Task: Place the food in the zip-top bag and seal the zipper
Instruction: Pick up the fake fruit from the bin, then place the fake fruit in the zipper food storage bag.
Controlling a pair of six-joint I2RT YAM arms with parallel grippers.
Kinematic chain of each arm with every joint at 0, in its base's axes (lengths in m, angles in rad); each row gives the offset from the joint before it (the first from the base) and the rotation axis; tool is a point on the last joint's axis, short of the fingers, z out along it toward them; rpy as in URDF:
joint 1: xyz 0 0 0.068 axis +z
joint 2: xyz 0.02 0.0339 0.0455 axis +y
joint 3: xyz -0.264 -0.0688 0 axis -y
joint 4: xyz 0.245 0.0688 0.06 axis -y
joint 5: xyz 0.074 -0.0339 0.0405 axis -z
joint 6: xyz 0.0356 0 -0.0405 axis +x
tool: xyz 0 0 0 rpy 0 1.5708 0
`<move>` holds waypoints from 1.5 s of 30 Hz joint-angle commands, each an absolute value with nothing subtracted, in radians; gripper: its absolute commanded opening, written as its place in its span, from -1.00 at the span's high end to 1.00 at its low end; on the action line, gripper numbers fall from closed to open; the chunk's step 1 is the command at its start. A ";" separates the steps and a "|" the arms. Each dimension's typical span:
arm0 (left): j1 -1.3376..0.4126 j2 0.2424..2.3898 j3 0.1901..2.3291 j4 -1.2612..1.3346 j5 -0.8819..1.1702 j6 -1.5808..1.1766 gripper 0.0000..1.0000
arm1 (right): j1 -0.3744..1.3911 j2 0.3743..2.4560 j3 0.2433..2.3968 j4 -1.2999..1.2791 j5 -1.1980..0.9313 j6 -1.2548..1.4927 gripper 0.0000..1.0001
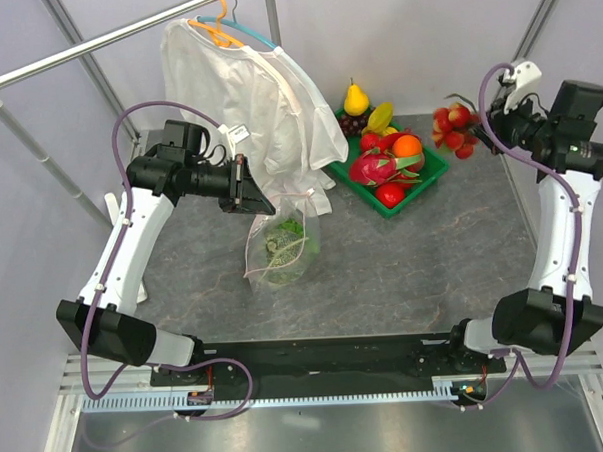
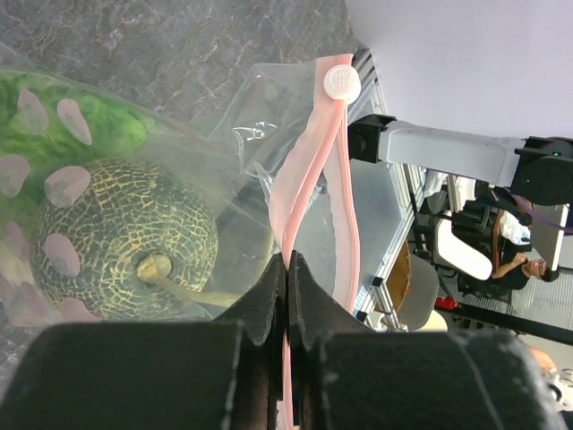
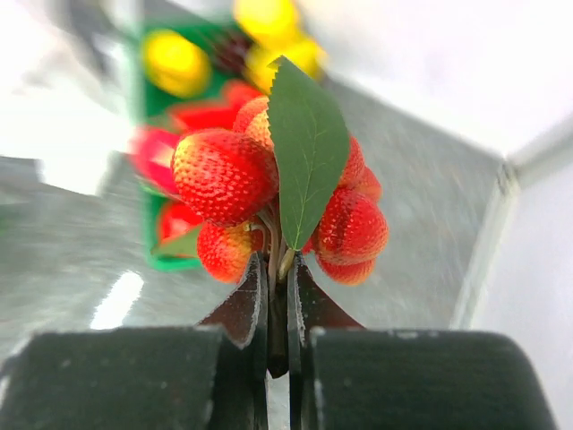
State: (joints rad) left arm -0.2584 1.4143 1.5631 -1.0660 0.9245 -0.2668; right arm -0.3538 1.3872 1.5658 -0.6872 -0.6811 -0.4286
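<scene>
The zip-top bag (image 1: 280, 242) hangs over the table, held up by its mouth. My left gripper (image 1: 266, 206) is shut on the pink zipper (image 2: 309, 170); the strip runs between the closed fingertips (image 2: 269, 291) up to a white tab (image 2: 341, 81). Inside the bag lie a netted melon (image 2: 125, 237) and green lettuce (image 2: 81, 125). My right gripper (image 1: 474, 123) is raised at the far right, shut on the stem of a red strawberry bunch (image 1: 454, 129). In the right wrist view the berries (image 3: 224, 175) and a leaf (image 3: 307, 152) stand above the gripper (image 3: 278, 264).
A green tray (image 1: 427, 181) at the back centre holds a dragon fruit (image 1: 372, 168), an orange (image 1: 407, 145), a pear (image 1: 355, 100) and other fruit. A white shirt (image 1: 256, 98) hangs from a rail just behind the bag. Walls close in on both sides.
</scene>
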 commanded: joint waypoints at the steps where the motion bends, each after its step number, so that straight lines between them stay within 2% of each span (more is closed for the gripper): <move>1: -0.255 1.407 1.554 -1.061 0.948 -0.241 0.96 | -0.341 1.342 1.762 -0.822 -1.050 -0.440 1.00; 3: -0.253 1.413 1.552 -1.066 0.950 -0.238 0.96 | -0.325 1.338 1.802 -0.787 -1.221 -0.338 1.00; 5: -0.255 1.414 1.554 -1.071 0.954 -0.235 0.96 | -0.261 1.299 1.778 -0.561 -1.317 -0.174 1.00; 6: -0.255 1.416 1.554 -1.072 0.956 -0.236 0.96 | -0.227 1.280 1.710 -0.434 -1.328 0.038 1.00; 7: -0.253 1.419 1.554 -1.072 0.954 -0.239 0.96 | -0.188 1.229 1.660 -0.120 -1.321 0.177 1.00; 9: -0.252 1.424 1.555 -1.072 0.940 -0.245 0.96 | -0.071 1.180 1.538 0.187 -1.292 0.449 1.00; 10: -0.247 1.431 1.555 -1.072 0.939 -0.253 0.96 | -0.030 1.181 1.531 0.296 -1.284 0.465 1.00; 14: -0.233 1.451 1.580 -1.081 0.946 -0.255 0.96 | 0.191 1.250 1.643 0.114 -1.233 0.336 1.00; 20: -0.222 1.459 1.612 -1.101 0.931 -0.241 0.96 | 0.380 1.345 1.690 0.084 -1.209 0.304 1.00; 25: -0.219 1.459 1.605 -1.106 0.960 -0.232 0.96 | 0.504 1.384 1.703 -0.104 -1.175 0.105 1.00; 32: -0.218 1.454 1.601 -1.111 0.994 -0.227 0.96 | 0.589 1.457 1.703 -0.189 -1.169 0.011 1.00; 35: -0.216 1.456 1.600 -1.111 1.000 -0.227 0.96 | 0.633 1.445 1.658 -0.309 -1.157 -0.075 1.00; 41: -0.216 1.456 1.608 -1.111 1.008 -0.229 0.96 | 0.653 1.419 1.583 -0.385 -1.131 -0.132 1.00; 45: -0.216 1.456 1.611 -1.111 1.026 -0.227 0.96 | 0.657 1.442 1.580 -0.498 -0.996 -0.262 1.00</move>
State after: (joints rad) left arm -0.2237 1.4635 1.5715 -1.1065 0.9787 -0.2626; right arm 0.6544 1.4574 1.5772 -0.4084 -1.1084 -0.1169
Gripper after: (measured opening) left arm 0.026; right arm 0.066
